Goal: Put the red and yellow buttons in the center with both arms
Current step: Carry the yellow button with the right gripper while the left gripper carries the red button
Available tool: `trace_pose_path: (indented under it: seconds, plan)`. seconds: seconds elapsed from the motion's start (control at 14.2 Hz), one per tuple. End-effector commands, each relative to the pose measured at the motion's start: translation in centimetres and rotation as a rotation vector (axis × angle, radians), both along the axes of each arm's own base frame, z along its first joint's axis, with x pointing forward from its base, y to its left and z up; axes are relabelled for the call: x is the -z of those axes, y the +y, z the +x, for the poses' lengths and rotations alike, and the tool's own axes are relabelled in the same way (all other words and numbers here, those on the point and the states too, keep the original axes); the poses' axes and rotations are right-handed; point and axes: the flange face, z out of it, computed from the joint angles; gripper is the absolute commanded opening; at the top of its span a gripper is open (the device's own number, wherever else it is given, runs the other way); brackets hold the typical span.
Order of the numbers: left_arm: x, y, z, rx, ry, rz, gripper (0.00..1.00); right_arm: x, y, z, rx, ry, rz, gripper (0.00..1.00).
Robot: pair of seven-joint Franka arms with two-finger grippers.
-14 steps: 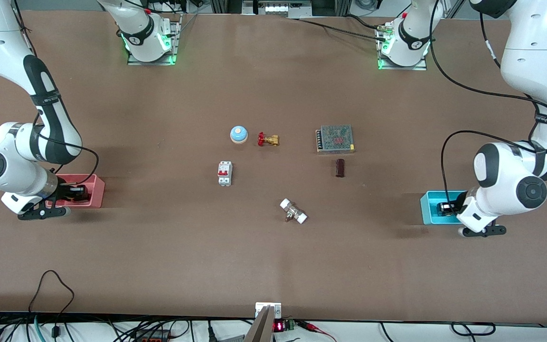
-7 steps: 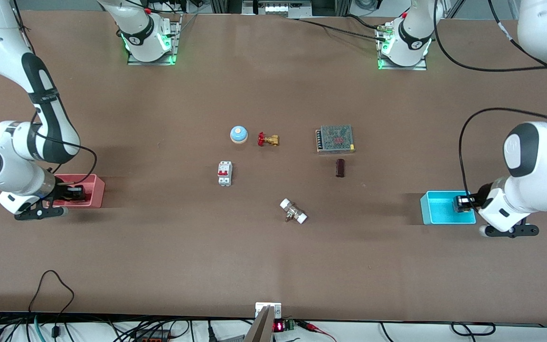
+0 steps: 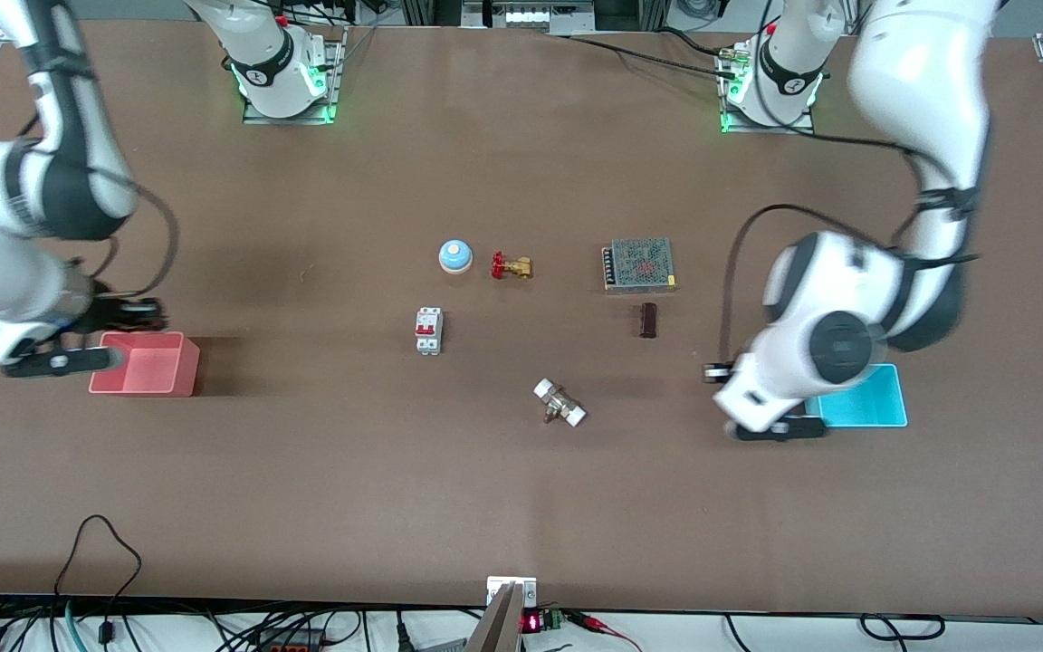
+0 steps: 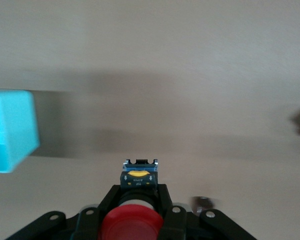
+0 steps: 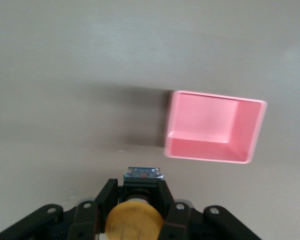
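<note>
Front view: left gripper (image 3: pixel 719 372) up over bare tabletop (image 3: pixel 521 489), just off the cyan tray (image 3: pixel 865 409) toward the centre; right gripper (image 3: pixel 137 314) up beside the pink tray (image 3: pixel 143 364). Risk, as I judge it: both loads converge on a crowded middle and could clip the circuit breaker (image 3: pixel 428 330) or white-capped fitting (image 3: pixel 559 402)

Left wrist view: jaws clamped on the red button (image 4: pixel 131 223). The cap is round, so it could twist loose on a quick swing

Right wrist view: jaws closed on the yellow button (image 5: pixel 135 221), clear of the tray; same slip risk
</note>
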Motion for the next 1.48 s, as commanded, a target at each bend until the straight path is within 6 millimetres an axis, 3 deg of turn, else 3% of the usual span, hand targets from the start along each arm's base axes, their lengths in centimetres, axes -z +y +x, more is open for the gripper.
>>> trace_pose_path:
  seconds: [0.0, 0.21, 0.42, 0.71, 0.85, 0.92, 1.06, 1.2, 1.34, 1.41]
  plan:
    - [3.5, -3.1, 1.1, -0.033, -0.049, -0.013, 0.33, 4.1, 7.5, -0.2, 0.041, 0.001, -0.010, 0.23]
    - [6.2, -5.7, 0.8, -0.036, -0.095, -0.034, 0.34, 8.5, 12.9, -0.1, -0.012, -0.011, 0.007, 0.23]
    - [8.9, -7.8, -0.1, -0.020, -0.093, -0.037, 0.35, 13.0, 14.9, -0.1, -0.046, -0.016, 0.028, 0.24]
    - [10.8, -8.0, -0.5, -0.043, -0.104, -0.039, 0.37, 15.7, 15.4, -0.2, -0.054, -0.006, 0.037, 0.24]
    - [11.0, -8.0, -0.6, -0.034, -0.104, -0.033, 0.78, 16.3, 15.4, -0.3, -0.054, -0.002, 0.038, 0.25]
    - [11.0, -7.8, -0.6, -0.027, -0.102, -0.030, 1.00, 16.6, 15.4, -0.3, -0.054, 0.004, 0.037, 0.30]
    - [10.7, -7.7, -0.6, -0.019, -0.101, -0.030, 1.00, 16.7, 15.3, -0.3, -0.050, 0.006, 0.038, 0.43]
    - [9.8, -7.7, -0.5, -0.016, -0.108, -0.032, 1.00, 17.0, 15.2, -0.3, -0.046, 0.010, 0.037, 0.48]
    - [7.4, -7.7, -0.3, -0.018, -0.122, -0.034, 1.00, 17.1, 15.2, -0.4, -0.047, 0.011, 0.036, 0.49]
    - [5.1, -7.4, -0.2, -0.018, -0.121, -0.028, 1.00, 17.2, 15.2, -0.4, -0.046, 0.013, 0.037, 0.56]
